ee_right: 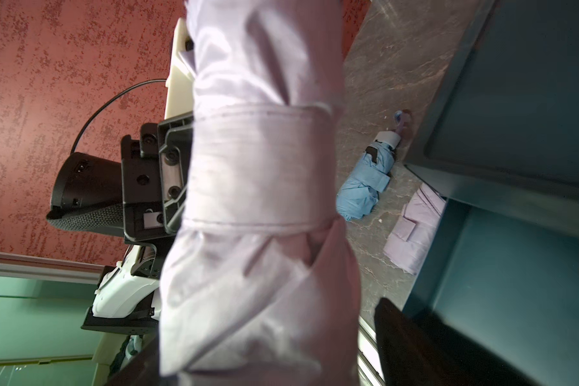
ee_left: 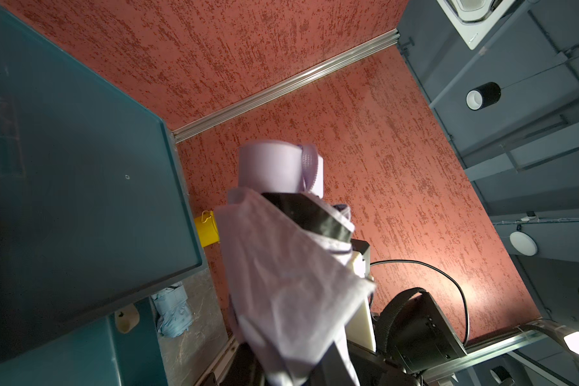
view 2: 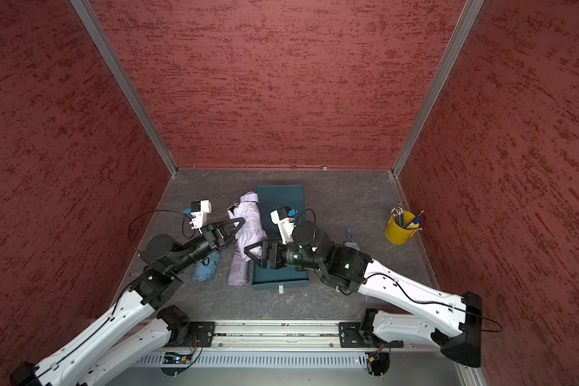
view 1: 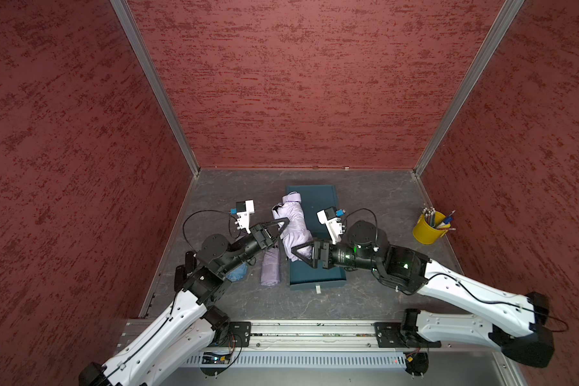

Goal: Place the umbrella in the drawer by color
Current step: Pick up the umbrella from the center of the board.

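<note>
Held aloft: a folded lilac umbrella (view 1: 293, 227), a soft, crumpled roll of thin woven cloth, cinched by a flat stitched strap (ee_right: 261, 163) and ending in a smooth pale cylindrical handle (ee_left: 269, 170) with a loop of webbing. Carried clear of the table, lengthwise over the left edge of the teal drawer cabinet (view 1: 321, 199) in both top views, handle toward the back wall.

In front of that cabinet's flat, rimmed top, its pulled-out drawer (view 1: 316, 279): boxy, matte teal, with a small cream knob (view 1: 318, 289) on the front.

On the grey veined table (view 1: 365, 300), just left of the drawer, a second folded lilac umbrella. Beside it, a rumpled, folded light-blue umbrella (view 1: 238, 272), partly under the left arm. Well apart, near the right wall, a glossy yellow bucket (view 1: 427, 230) bristling with pencils and pens. All around, rough red-mottled walls (view 1: 298, 83).

For the left gripper (view 1: 284, 229): reach from the left, forearm low and angled toward the cabinet, black triangular fingers pinched narrow onto the umbrella's upper half, cloth draped over them in the left wrist view.

For the right gripper (view 1: 299, 255): approach from the right, wrist rolled onto its side, jaws spread wide on either side of the umbrella's lower end. In the right wrist view, a strip of table showing between the cloth and one dark finger (ee_right: 422, 344), so no grip on it.
</note>
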Controlling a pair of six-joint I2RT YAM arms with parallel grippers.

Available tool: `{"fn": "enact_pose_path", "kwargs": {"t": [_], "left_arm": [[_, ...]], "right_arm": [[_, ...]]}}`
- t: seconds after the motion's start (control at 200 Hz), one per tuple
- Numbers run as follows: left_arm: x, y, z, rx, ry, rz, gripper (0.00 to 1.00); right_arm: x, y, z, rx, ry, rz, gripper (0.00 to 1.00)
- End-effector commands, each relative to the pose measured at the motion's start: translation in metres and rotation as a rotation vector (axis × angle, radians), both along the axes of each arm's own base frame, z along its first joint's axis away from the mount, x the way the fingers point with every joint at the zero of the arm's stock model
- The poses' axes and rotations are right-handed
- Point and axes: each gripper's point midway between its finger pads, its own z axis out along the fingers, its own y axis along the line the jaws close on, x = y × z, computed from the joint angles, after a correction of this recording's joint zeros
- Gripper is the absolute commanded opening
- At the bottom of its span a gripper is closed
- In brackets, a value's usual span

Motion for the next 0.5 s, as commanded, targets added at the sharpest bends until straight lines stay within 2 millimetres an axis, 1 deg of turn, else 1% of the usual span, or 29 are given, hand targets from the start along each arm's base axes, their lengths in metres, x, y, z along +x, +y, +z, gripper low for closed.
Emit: {"fn": "enact_pose_path", "kwargs": {"t": [0.0, 0.04, 0.175, 0.22, 0.261, 0.331, 0.361, 0.401, 0.421, 0.496], "left_arm": [[-0.011, 0.006, 0.026, -0.056, -0.091, -0.007, 0.03], [-0.01, 0.007, 0.022, -0.041, -0.087, 0.003, 0.03], [-0.007, 0.009, 0.01, -0.005, -0.074, 0.027, 0.04], [-0.006, 0.009, 0.007, -0.001, -0.069, 0.03, 0.04], [-0.006, 0.009, 0.006, 0.001, -0.066, 0.031, 0.08], [-0.004, 0.007, 0.004, 0.01, -0.068, 0.031, 0.21], [-0.003, 0.007, 0.003, 0.016, -0.068, 0.033, 0.29], [-0.001, 0.006, 0.001, 0.026, -0.066, 0.036, 0.46], [0.0, 0.006, 0.0, 0.034, -0.068, 0.039, 0.53], [0.003, 0.008, -0.002, 0.088, -0.071, 0.066, 0.68]], "right_arm": [[0.003, 0.004, 0.019, 0.062, -0.024, 0.007, 0.74], [0.005, 0.002, 0.018, 0.055, -0.025, -0.002, 0.69], [0.007, -0.005, 0.013, 0.036, -0.026, -0.036, 0.49], [0.008, -0.007, 0.012, 0.034, -0.025, -0.046, 0.4], [0.008, -0.008, 0.011, 0.033, -0.024, -0.046, 0.32], [0.008, -0.009, 0.011, 0.024, -0.027, -0.048, 0.21], [0.009, -0.01, 0.011, 0.015, -0.029, -0.052, 0.18], [0.009, -0.011, 0.012, 0.004, -0.03, -0.057, 0.14], [0.009, -0.012, 0.012, -0.005, -0.032, -0.059, 0.12], [0.01, -0.019, 0.009, -0.059, -0.032, -0.075, 0.07]]}}
